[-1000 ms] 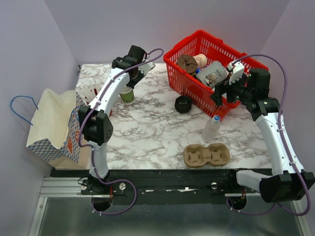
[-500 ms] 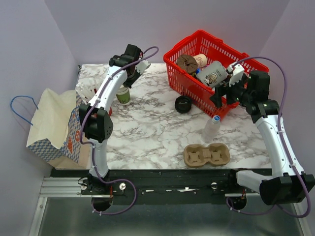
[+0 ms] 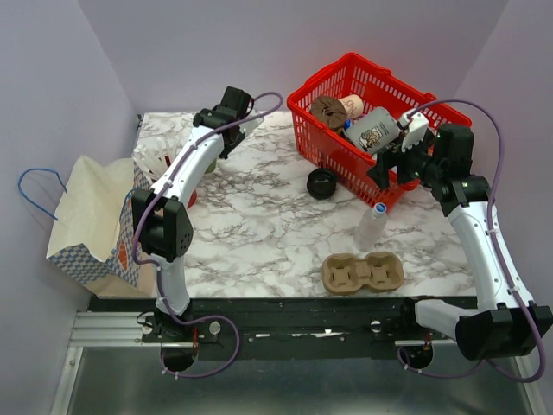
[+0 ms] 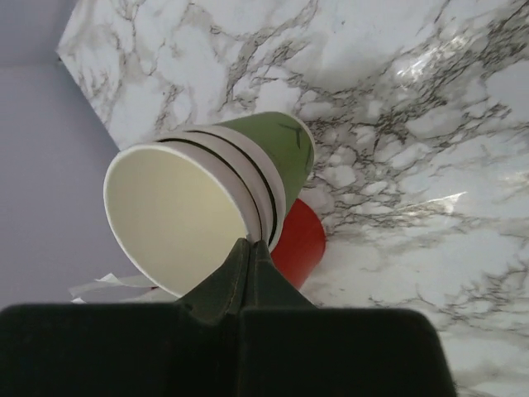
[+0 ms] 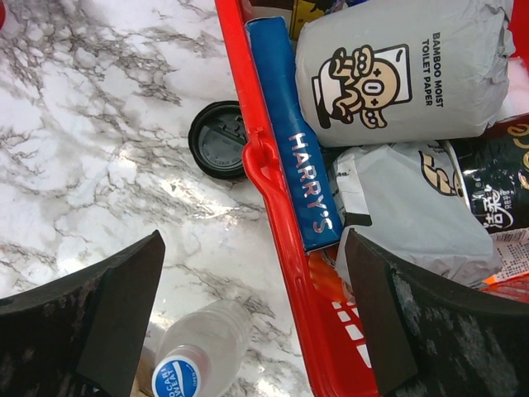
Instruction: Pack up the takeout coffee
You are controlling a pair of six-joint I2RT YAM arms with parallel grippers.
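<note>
Left gripper pinches the green paper cup by its rim; right gripper is wide open. Black lid lies off, so packing has barely started.

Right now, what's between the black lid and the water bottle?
Just bare marble tabletop lies between the black lid and the water bottle. The right wrist view shows it best.
</note>
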